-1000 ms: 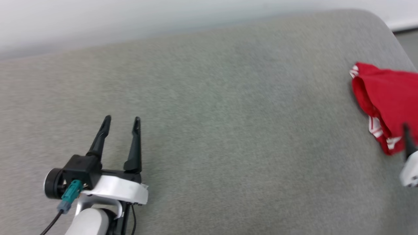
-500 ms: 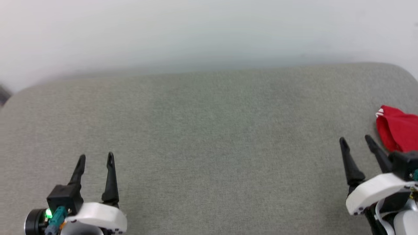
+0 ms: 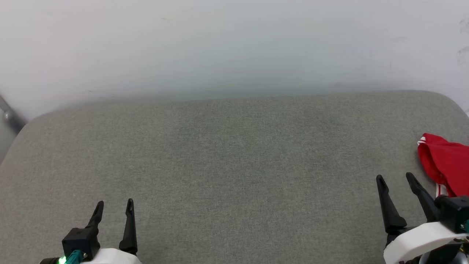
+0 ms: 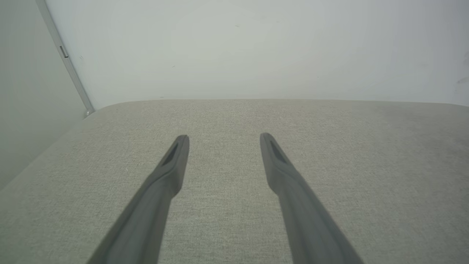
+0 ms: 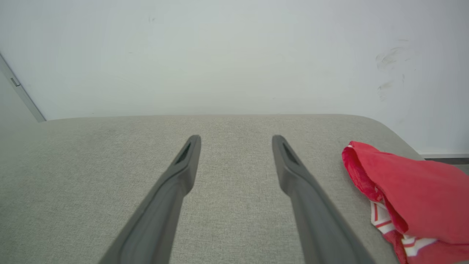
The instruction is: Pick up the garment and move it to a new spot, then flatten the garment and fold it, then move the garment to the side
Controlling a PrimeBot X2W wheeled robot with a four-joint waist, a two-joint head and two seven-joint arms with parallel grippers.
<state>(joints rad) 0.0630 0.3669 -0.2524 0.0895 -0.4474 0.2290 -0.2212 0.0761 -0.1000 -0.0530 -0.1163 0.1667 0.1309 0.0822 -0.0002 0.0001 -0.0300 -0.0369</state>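
The garment (image 3: 445,163) is a folded red bundle with bits of red-white striped trim, lying at the far right edge of the grey padded surface (image 3: 234,154); the head view cuts it off on the right. In the right wrist view the garment (image 5: 406,194) sits to the right of the fingers, apart from them. My right gripper (image 3: 395,179) is open and empty, just left of the bundle. My left gripper (image 3: 114,204) is open and empty at the lower left, far from the cloth. The left wrist view shows my left gripper (image 4: 224,136) over bare fabric.
A pale wall (image 3: 234,44) rises right behind the padded surface. A grey metal bar (image 3: 11,117) leans at the far left corner. The surface rounds off at its right end (image 5: 399,139), with floor and a skirting strip beyond.
The head camera has swung and tilted up: the wall now takes the top of the picture and both grippers sit lower. The right gripper came into full view beside the garment.
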